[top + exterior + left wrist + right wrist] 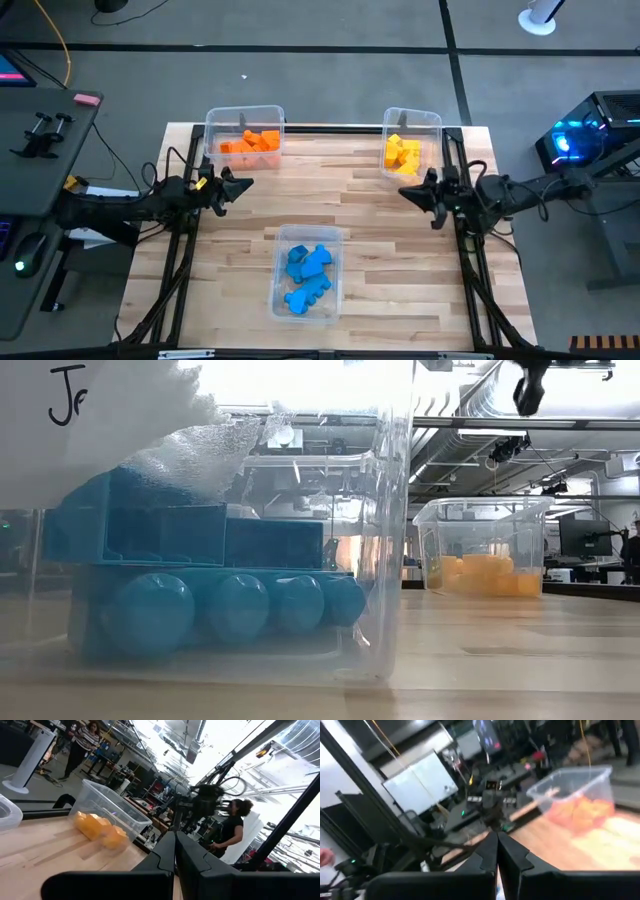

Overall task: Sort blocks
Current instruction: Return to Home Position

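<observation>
The blocks lie sorted by colour in three clear bins. Orange blocks (250, 143) fill the far-left bin, yellow blocks (402, 154) the far-right bin, and blue blocks (307, 272) the bin at the near middle. In the low view the blue blocks (210, 585) rest on their bin's floor. My left gripper (246, 184) hovers shut at the table's left edge, pointing toward the middle with nothing in it. My right gripper (405, 192) hovers shut at the right edge and is also empty. Both wrist views show the fingers closed together, left (175, 835) and right (496, 835).
The bins stand on a wooden table: the orange bin (212, 128), the yellow bin (436, 124) and the blue bin (282, 240). Bare wood lies between them in the middle. People stand in the room beyond the table (232, 827).
</observation>
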Robot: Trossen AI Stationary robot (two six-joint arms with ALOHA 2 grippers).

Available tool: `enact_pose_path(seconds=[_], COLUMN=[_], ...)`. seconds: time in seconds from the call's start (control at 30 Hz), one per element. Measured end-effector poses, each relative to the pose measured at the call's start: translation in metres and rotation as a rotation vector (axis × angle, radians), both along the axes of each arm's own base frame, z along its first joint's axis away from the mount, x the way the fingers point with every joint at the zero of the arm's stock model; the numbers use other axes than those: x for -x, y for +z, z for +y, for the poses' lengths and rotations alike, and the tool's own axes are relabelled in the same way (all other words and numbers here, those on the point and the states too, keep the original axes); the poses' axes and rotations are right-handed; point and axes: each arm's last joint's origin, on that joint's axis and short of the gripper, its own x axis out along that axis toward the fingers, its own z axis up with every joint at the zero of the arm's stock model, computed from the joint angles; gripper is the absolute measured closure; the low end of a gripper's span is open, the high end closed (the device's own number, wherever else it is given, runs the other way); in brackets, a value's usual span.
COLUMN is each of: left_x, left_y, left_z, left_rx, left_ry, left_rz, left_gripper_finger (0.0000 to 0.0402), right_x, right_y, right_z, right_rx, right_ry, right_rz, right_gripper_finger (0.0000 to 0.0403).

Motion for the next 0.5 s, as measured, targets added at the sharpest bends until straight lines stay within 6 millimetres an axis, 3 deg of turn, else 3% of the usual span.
enact_pose_path(seconds=[0.27, 0.5], left_x=[0.0, 0.005], left_y=[0.0, 0.004], left_z=[0.0, -0.001], left_rx=[0.0, -0.006], left_ry=[-0.001, -0.003], left_rz=[0.002, -0.045], left_gripper_finger=[0.0401, 0.0401], right_x=[0.036, 0.047], right_y=[-0.042, -0.077], right_z=[-0.028, -0.032], right_rx=[0.071, 0.188], right_ry=[-0.013, -0.065], right_rz=[-0.12, -0.135], right_gripper_finger=[0.0403, 0.0403])
